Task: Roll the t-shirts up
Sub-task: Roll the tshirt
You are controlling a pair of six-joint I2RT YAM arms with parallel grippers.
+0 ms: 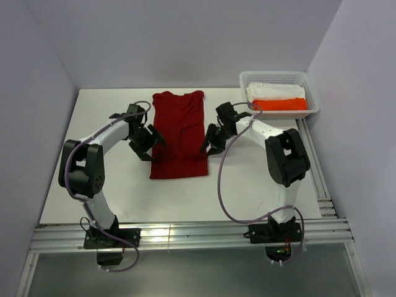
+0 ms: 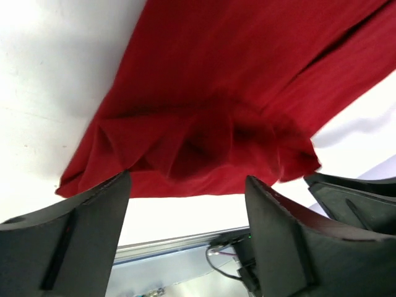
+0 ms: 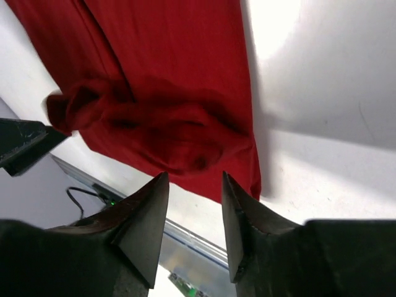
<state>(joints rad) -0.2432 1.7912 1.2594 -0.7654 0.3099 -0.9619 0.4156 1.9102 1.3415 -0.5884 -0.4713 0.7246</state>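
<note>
Crimson t-shirt (image 1: 179, 133) on the table (image 1: 185, 199) between left tool (image 1: 154, 143) and right tool (image 1: 207, 143), both spread and empty.

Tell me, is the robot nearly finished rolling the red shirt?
Not yet. Done: a white bundle and an orange bundle sit in the basket, and the red t-shirt lies folded into a long strip. In hand: its near end is only rumpled, with the left tool and right tool open beside it, holding nothing. Left: rolling the whole strip up.
</note>
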